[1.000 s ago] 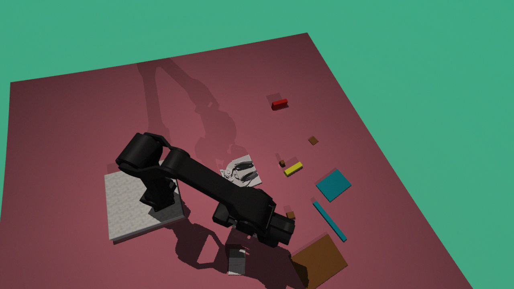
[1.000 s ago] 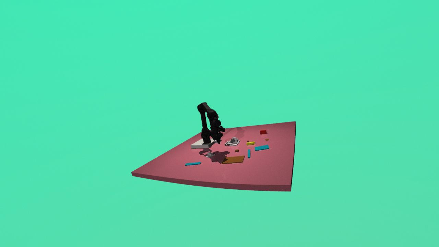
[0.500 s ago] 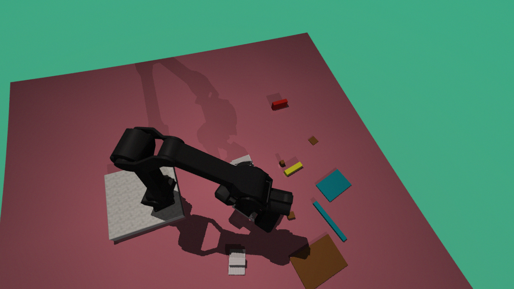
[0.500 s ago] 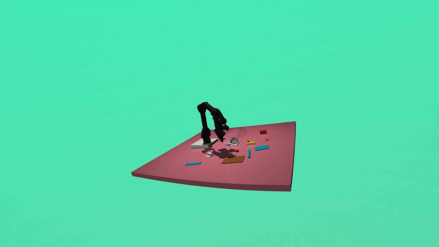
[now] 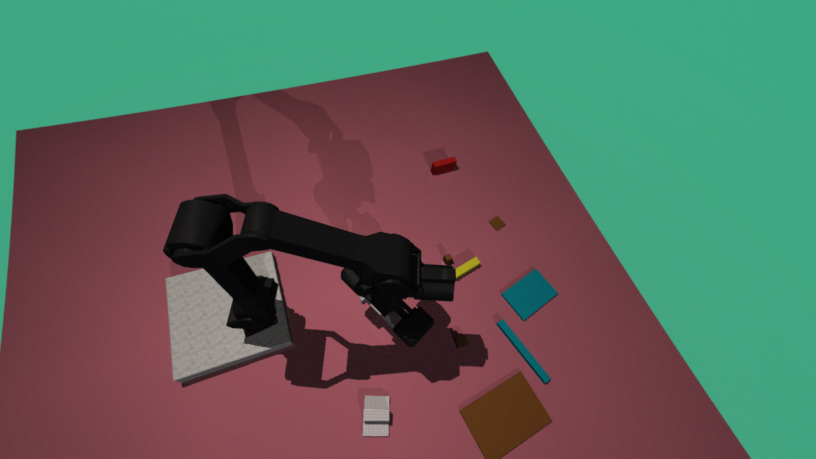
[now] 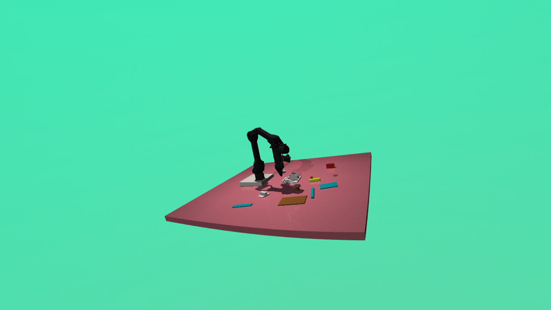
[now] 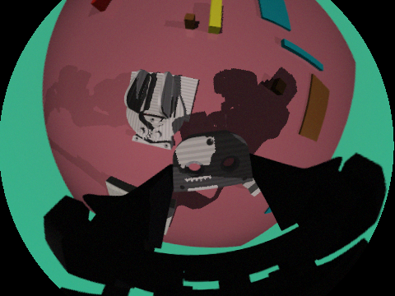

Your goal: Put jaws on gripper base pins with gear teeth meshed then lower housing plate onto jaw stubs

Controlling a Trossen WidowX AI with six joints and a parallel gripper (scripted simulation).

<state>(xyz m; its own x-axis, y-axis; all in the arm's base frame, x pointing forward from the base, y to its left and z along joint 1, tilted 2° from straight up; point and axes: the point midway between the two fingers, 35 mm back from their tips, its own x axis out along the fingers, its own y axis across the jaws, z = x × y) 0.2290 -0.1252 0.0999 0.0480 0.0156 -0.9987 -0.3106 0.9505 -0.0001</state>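
My gripper [image 5: 384, 305] [image 6: 280, 174] [image 7: 210, 163] is shut on the grey-white housing plate [image 7: 197, 151] by its two side edges, held above the table. The plate shows two large holes in the wrist view, and only a thin white edge of it in the top view. The white gripper base [image 6: 286, 181] [image 7: 131, 117] sits on the table, up and left of the held plate in the wrist view. Two upright dark-shaded jaws, one jaw [image 7: 140, 92] beside the other jaw [image 7: 167, 95], stand on it side by side. Their gear mesh is too small to judge. The arm hides the base in the top view.
A white stepped block [image 5: 376, 415] [image 6: 264, 194], a brown board [image 5: 506, 415] [image 7: 316, 108], a teal bar [image 5: 523, 350] [image 7: 302, 54], a teal plate [image 5: 530, 294], a yellow bar [image 5: 467, 268] [image 7: 216, 16], a red block [image 5: 444, 166] and small brown cubes lie around. The arm stands on a pale slab [image 5: 199, 319].
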